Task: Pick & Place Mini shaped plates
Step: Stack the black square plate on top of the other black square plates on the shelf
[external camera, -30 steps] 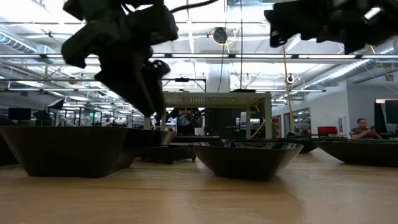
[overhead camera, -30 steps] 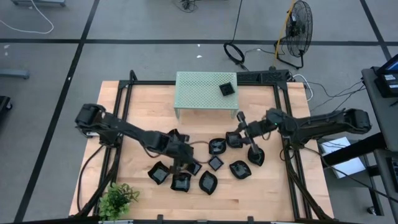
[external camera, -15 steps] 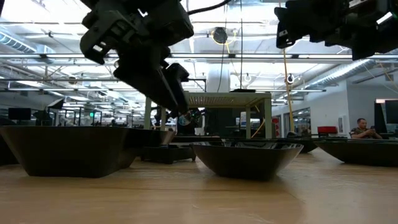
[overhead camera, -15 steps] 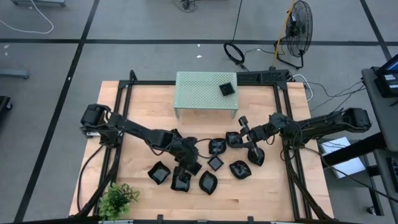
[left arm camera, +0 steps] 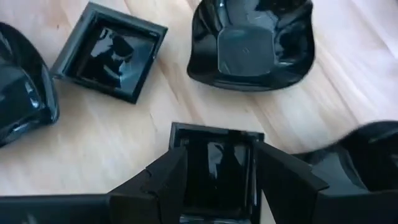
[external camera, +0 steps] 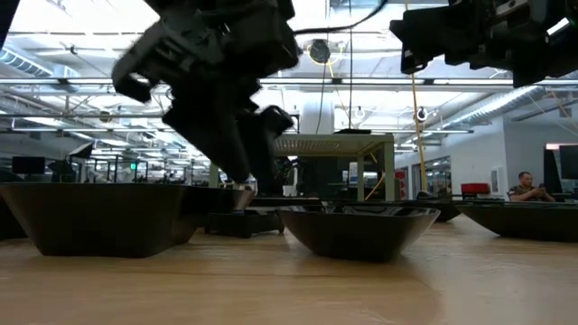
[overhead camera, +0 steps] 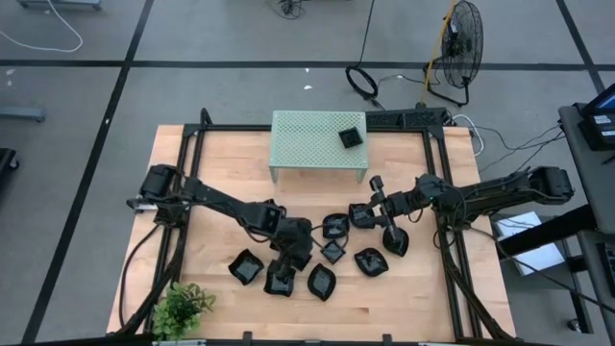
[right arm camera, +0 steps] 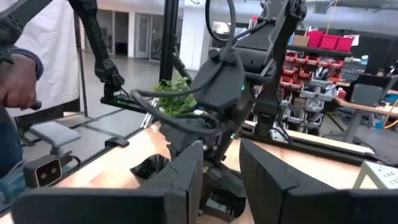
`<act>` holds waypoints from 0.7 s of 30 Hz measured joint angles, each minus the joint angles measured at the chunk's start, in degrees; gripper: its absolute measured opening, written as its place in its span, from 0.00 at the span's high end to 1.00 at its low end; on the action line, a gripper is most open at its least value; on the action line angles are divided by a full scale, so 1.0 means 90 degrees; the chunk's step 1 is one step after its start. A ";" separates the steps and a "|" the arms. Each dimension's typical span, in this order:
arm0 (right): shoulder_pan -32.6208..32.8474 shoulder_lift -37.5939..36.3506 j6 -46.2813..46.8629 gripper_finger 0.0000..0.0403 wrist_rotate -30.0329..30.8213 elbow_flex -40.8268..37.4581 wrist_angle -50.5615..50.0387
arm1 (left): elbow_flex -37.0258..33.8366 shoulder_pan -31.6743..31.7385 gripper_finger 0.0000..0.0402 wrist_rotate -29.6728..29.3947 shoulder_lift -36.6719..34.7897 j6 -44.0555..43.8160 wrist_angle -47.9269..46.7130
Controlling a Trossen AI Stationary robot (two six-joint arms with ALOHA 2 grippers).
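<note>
**Left tool** (left arm camera: 221, 155): released, fingers (left arm camera: 163, 186) partly spread. Stands low over the middle of the surface (overhead camera: 221, 163), toward the front edge, inside the cluster of mini shaped plates (overhead camera: 370, 261). Straddles one square plate (left arm camera: 219, 177), with one finger along each side wall. Square plate flat on the wood, not lifted. Cannot tell whether the fingers touch its walls.

**Near the straddled piece**, in the left wrist view: a second square plate (left arm camera: 109, 53) and a wavy-edged plate (left arm camera: 249, 40). Both flat on the wood and apart from it.

**Right tool** (right arm camera: 221, 149): released, fingers partly spread, nothing between them. Hangs above the surface (overhead camera: 375, 185), right of the middle, toward the right edge. Faces the left arm across the cluster.

**Remaining plates**, in the high view:
- Three in a loose row near the front edge, left of the middle (overhead camera: 246, 268), (overhead camera: 280, 282), (overhead camera: 321, 281).
- Several more spread from the middle toward the right edge, below the right arm.
- One small plate (overhead camera: 351, 138) alone on top of the pale green perforated stand (overhead camera: 307, 144), at its right end.

**Stand**: at the middle of the back edge.

**Other items**:
- Green plant (overhead camera: 183, 306) at the front-left corner.
- A person's hand (right arm camera: 15, 81) beyond the surface, clear of both tools.
</note>
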 joint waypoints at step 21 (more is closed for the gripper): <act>0.0000 -0.0005 -0.0107 0.77 -0.0002 0.0000 -0.0075 | 0.0004 0.0325 0.53 -0.0107 0.0318 0.0434 0.0128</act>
